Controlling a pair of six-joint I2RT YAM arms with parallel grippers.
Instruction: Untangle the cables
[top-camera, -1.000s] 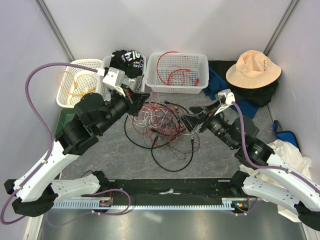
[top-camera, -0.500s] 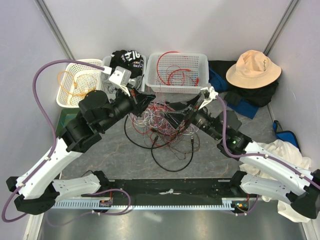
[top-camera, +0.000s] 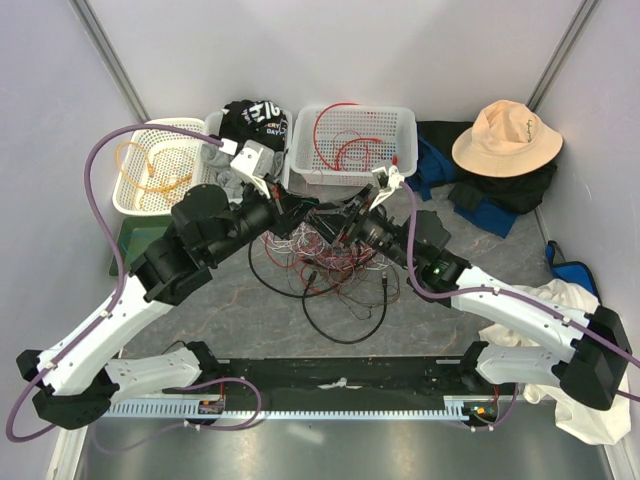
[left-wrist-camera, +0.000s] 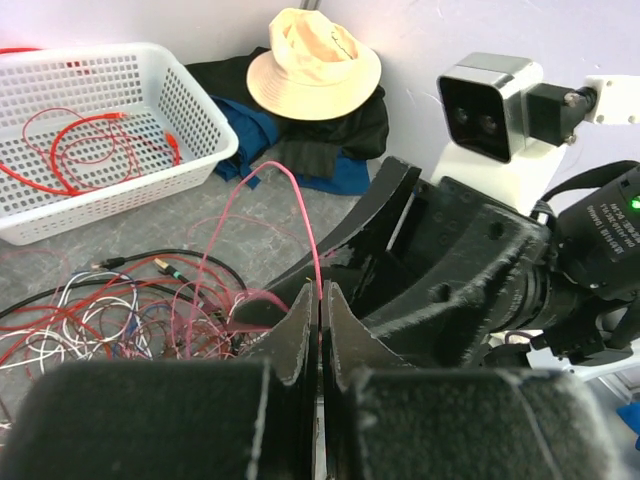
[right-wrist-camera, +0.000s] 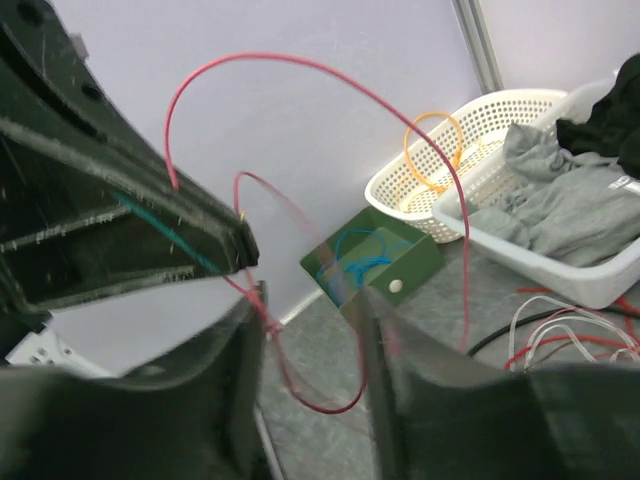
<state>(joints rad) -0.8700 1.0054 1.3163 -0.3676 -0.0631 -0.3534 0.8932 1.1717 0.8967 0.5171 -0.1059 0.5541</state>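
Handover step: you are passing one pink strand from the left gripper to the right. I judge this to be mid-task, as the main knot is not yet opened.
State of left gripper: the fingers are pressed together and pinch the pink strand, which arcs up and away from them.
State of right gripper: the fingers are spread with the strand running between them. They are blurred in the wrist view and no contact shows.
Location of cables: a dense pile on the bench at the centre of the top view, under both grippers and just below the rectangular basket.
Condition of cables: thin red, white and black strands cross closely. A black loop lies slack at the lower edge of the pile, and small plugs show at some ends.
Sorted stock: red cables lie in the rectangular basket, and an orange one in the round basket at upper left.
Next move calls for: a second hold on the strand close beside the first, then a release by the left gripper.
Risk: the strand may drag neighbouring wires with it, so watch the pile as you move it.
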